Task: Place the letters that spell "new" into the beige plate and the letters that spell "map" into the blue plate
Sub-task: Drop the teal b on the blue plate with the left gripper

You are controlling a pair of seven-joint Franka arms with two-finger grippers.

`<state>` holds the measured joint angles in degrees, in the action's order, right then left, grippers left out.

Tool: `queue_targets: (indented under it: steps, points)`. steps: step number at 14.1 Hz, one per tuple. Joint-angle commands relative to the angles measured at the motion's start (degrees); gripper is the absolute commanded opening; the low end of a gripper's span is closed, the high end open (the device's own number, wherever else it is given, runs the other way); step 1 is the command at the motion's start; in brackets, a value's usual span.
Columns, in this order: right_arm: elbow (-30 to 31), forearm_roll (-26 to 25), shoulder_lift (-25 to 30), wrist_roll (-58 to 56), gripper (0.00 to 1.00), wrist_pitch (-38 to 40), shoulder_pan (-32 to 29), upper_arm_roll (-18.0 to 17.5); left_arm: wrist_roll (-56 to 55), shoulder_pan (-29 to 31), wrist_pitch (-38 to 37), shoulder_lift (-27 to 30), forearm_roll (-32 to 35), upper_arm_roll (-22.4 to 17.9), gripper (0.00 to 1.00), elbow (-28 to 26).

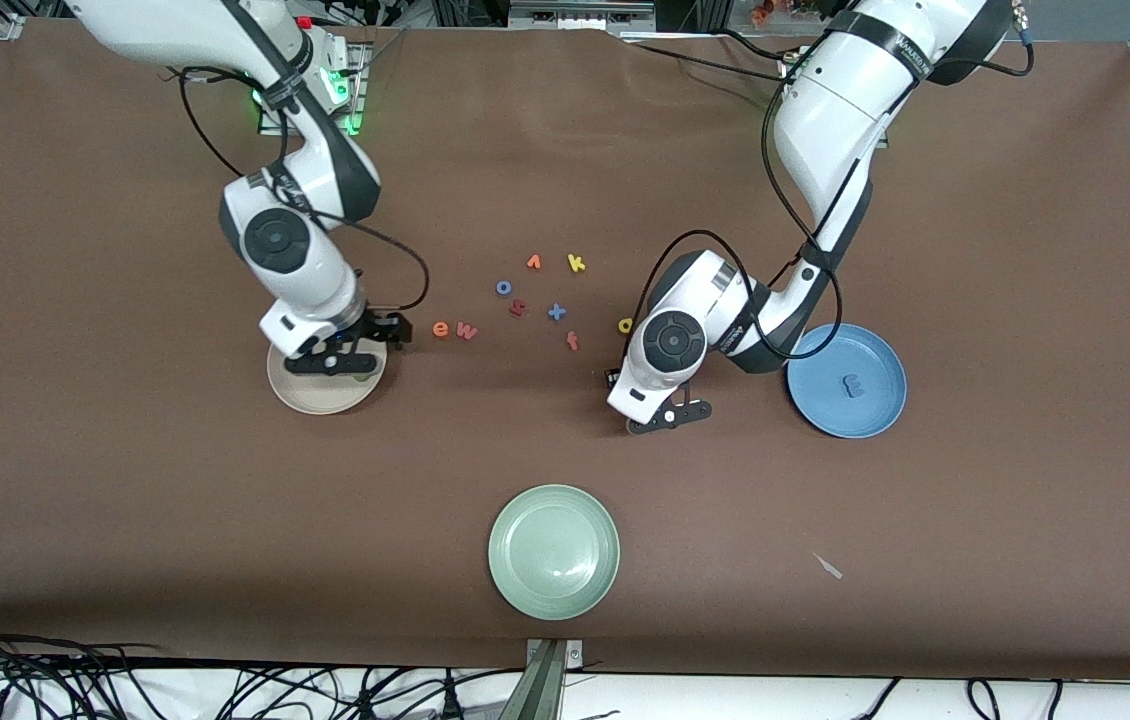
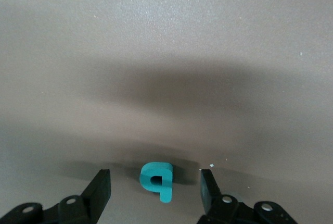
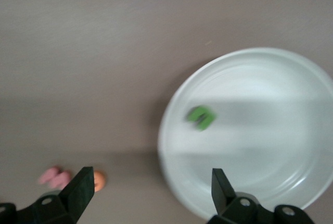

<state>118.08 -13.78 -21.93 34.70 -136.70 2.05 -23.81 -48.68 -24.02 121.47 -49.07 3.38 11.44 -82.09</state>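
Front view first: I have the right gripper (image 1: 343,358) over the beige plate (image 1: 310,400), at the right arm's end of the table. My right wrist view shows its fingers (image 3: 78,188) spread wide with nothing between them, and the green n (image 3: 201,117) lying loose inside the beige plate (image 3: 177,130). Just beside that plate, on the brown table (image 1: 975,520), sit the orange e (image 1: 441,329) and the pinkish-red w (image 1: 466,331), close together; the right wrist view catches them as the e (image 3: 99,181) and the w (image 3: 54,177) outside the rim.

I see the left gripper (image 1: 670,415) low over bare table, between the letter cluster and the blue plate (image 1: 880,410). On the left wrist view its fingers (image 2: 99,190) stand partly open on either side of the teal p (image 2: 157,179), which lies flat on the table; neither pad touches it, so nothing is gripped.

The light blue m (image 1: 852,385) rests inside the blue plate, toward the left arm's end. The yellow a (image 1: 625,324) lies on the table just beside the left arm's wrist, partly hidden by it.

In the middle of the table I count the leftovers: a blue o (image 1: 504,288), a yellow k (image 1: 576,263), a red s (image 1: 518,308), a red f (image 1: 573,342), a blue x (image 1: 557,312) and a small orange letter (image 1: 534,262) I cannot read. The pale green plate (image 1: 553,551) sits nearest the front camera.
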Motion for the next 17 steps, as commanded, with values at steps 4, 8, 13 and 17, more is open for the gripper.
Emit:
queue_targets:
  steps: [4, 8, 13, 17]
  points:
    - [3.3, 0.4, 0.0, 8.4, 1.00, -3.6, 0.0, -3.9, 0.4, -0.3, 0.9, 1.0, 2.0, 0.2, 0.56, -1.6]
    - [6.4, -0.5, -1.2, 11.2, 1.00, -8.8, 1.6, -3.8, 6.0, 0.2, 0.2, 1.3, 1.7, 0.2, 0.03, -1.5]
    - [6.1, -4.1, -4.3, 11.4, 1.00, -10.8, 2.0, -3.3, 6.7, 2.9, -6.7, 5.7, 1.5, 0.1, 0.00, -0.5]
    - [4.3, -9.6, -7.5, 11.3, 1.00, -10.9, 1.7, -2.0, 14.8, 10.4, -12.4, 11.4, 1.5, 0.2, 0.00, -0.4]
